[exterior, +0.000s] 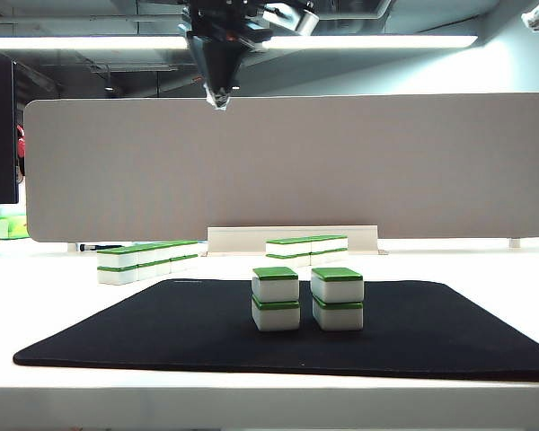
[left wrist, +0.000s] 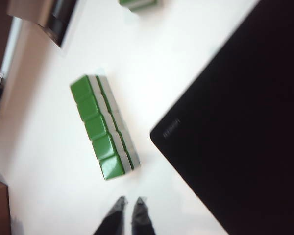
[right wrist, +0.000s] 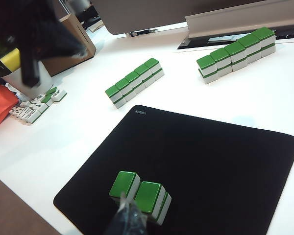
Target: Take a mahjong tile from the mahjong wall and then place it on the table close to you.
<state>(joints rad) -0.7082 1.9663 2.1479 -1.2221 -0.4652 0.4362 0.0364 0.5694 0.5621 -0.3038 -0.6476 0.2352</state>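
We see the left pincer (left wrist: 129, 202) pressed together, empty, above the bench (left wrist: 152, 54) beside the mahjong wall (left wrist: 104, 127). The right pincer (right wrist: 130, 211) sits together over two tile stacks (right wrist: 139, 195) on the black mat (right wrist: 210, 166), whose corner logo we cannot read.

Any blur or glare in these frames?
Left wrist view: smeared, the tile row has soft edges, left gripper dark. Exterior view: sharp, ceiling light strip blown out. Right wrist view: mostly crisp, right gripper out of focus.

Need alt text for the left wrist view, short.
The shut left gripper hangs empty above the white table, just short of the near end of a row of green-topped mahjong tiles stacked two high. A black mat fills one side, and the picture is slightly blurred.
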